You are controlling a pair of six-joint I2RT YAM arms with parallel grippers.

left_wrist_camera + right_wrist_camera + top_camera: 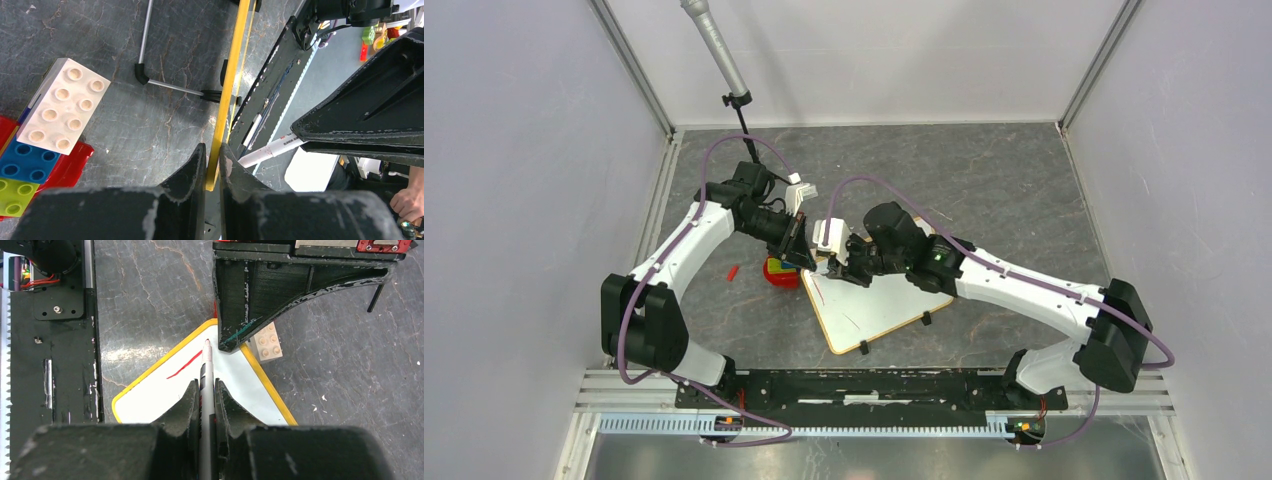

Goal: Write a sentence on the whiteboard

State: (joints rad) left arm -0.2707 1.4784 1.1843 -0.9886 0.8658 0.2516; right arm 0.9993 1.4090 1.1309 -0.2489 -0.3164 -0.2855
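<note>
Marker [206,360] clamped in right hand [205,388], angled over whiteboard [160,395]

Bright even light, soft shadows

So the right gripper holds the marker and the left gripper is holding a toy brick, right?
Not quite. The left gripper is shut on the whiteboard, on its yellow edge, not on a brick; the bricks lie loose beside it, as the left wrist view shows. The right gripper does hold the marker.
</note>
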